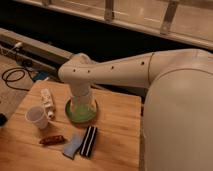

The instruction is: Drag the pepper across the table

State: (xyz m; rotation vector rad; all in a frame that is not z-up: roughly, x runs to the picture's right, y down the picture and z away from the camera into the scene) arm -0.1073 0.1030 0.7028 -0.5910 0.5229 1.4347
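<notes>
The pepper (52,139) is a small dark red-brown object lying flat on the light wooden table (117,132), near its front left. My gripper (81,113) hangs from the white arm that reaches in from the right. It sits well above the table's middle, with a green glowing ring around its base. It is behind and to the right of the pepper, a few hand widths away, and is not touching it.
A white paper cup (36,116) stands left of the gripper, just behind the pepper. A white elongated object (47,102) lies behind the cup. A blue sponge (73,145) and a black-and-white striped block (89,141) lie right of the pepper. Cables (15,76) lie on the floor at left.
</notes>
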